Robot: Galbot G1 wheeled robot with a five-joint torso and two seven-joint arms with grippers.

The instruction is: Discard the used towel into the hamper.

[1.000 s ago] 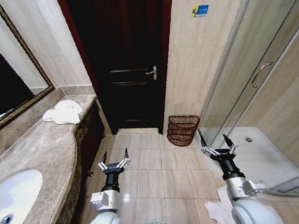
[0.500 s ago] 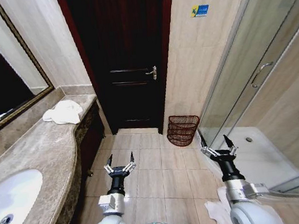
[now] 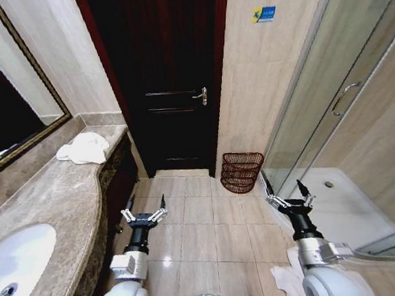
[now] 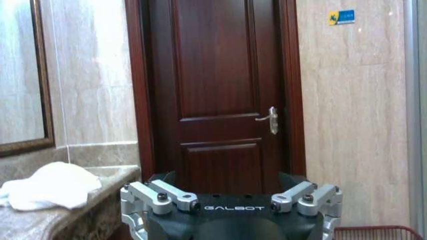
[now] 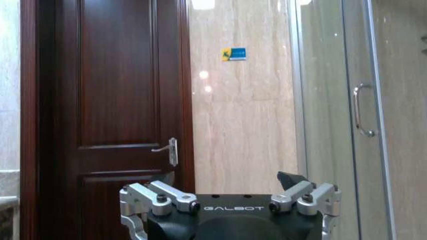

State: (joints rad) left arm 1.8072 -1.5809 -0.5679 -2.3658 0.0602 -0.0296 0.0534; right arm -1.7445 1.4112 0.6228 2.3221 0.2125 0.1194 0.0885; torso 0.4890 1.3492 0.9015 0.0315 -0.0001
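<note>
We see the white towel [image 3: 83, 148] at the marble counter's [image 3: 50, 202] far end. The hamper [image 3: 242, 172] stands by the door wall. Left gripper [image 3: 143, 212] hovers over floor tiles and right gripper [image 3: 285, 191] over the shower tray's edge, fingers spread, empty.

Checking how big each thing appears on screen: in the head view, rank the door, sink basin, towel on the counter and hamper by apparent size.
1. Door
2. Sink basin, cropped and near the camera
3. Towel and hamper look alike; unranked.

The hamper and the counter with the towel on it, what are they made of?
The hamper looks like reddish-brown wicker or thin wire, openwork bands with gaps. The counter seems polished marble, mottled brown and glossy. The towel looks like soft white cloth, crumpled.
</note>
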